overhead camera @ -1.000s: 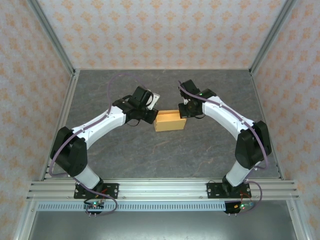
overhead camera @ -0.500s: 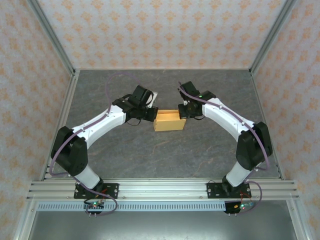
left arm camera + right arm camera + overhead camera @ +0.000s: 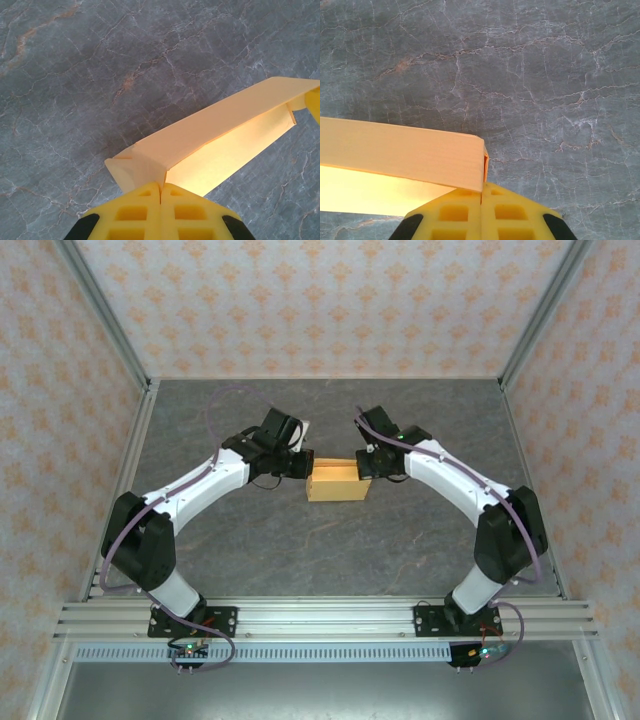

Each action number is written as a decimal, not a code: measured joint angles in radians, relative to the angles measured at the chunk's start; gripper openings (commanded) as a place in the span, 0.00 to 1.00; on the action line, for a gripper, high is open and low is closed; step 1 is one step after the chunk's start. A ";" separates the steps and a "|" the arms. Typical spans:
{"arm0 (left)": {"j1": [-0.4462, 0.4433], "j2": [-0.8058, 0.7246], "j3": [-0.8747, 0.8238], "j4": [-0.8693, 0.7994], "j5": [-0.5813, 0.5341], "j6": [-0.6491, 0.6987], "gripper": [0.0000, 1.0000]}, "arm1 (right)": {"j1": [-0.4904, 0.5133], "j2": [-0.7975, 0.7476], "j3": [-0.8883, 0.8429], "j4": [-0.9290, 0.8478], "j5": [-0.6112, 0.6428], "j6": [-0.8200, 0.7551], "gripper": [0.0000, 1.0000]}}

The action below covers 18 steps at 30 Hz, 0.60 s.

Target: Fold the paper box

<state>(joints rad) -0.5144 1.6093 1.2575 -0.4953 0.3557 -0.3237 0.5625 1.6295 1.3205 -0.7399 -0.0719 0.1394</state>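
Observation:
The paper box [image 3: 337, 483], a light orange-tan open-topped rectangular box, is held up above the grey marbled table between the two arms. My left gripper [image 3: 306, 469] is at its left end, shut with the thin end wall pinched between the yellow fingers [image 3: 135, 210]. In the left wrist view the paper box [image 3: 200, 135] stretches away from the left gripper [image 3: 161, 185], its long wall leaning over the bright inside. My right gripper [image 3: 368, 473] is at the right end. In the right wrist view the right gripper [image 3: 482, 189] is shut on the corner edge of the paper box [image 3: 395, 150].
A small white plate is part of the left wrist. Metal frame rails [image 3: 130, 390] and patterned walls enclose the table on the left, back and right. The arm bases stand on the near rail [image 3: 320, 618].
Both grippers have hardly shifted, and the box has stayed with them. The jaws have stayed shut.

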 measured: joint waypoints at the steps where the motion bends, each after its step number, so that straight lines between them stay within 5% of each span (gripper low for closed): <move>1: 0.000 0.000 -0.004 0.007 0.000 -0.006 0.00 | 0.001 -0.002 -0.002 0.002 0.002 0.000 0.00; 18: 0.007 0.000 -0.031 0.051 0.011 -0.100 0.00 | 0.018 -0.017 -0.027 0.024 0.032 0.022 0.00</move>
<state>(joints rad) -0.5076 1.6093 1.2266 -0.4446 0.3668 -0.4240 0.5808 1.6123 1.2938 -0.7158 -0.0395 0.1616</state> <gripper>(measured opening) 0.049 0.045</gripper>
